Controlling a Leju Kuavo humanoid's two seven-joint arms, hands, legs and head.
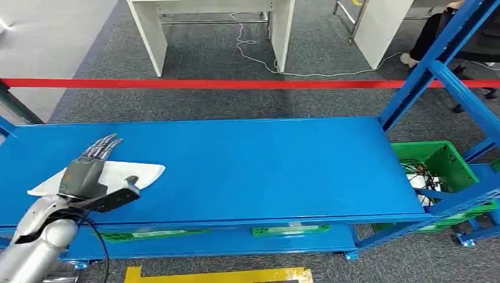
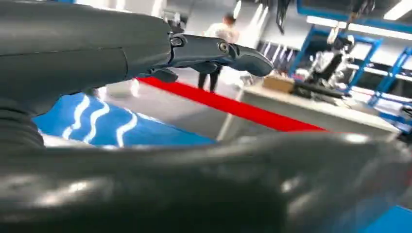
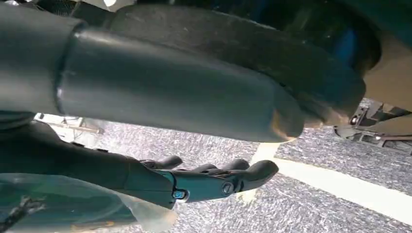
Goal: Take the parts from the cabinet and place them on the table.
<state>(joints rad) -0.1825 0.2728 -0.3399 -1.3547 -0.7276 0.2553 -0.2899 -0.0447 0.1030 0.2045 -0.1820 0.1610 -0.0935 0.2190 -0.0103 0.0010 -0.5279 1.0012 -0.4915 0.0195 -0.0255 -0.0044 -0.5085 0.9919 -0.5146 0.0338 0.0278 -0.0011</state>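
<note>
Left hand (image 1: 88, 177) lies flat, fingers straight and apart, on the white bag (image 1: 127, 173) at the near left of the blue counter (image 1: 265, 171), so placing looks about done; next, lift clear; right hand (image 3: 204, 182) hangs over floor, fingers loosely extended, holding nothing.

Silver metal left arm (image 1: 41, 233) with a black cable looped alongside, grey ribbed wrist cover, left robot hand (image 1: 91, 174) with dark grey fingers.
</note>
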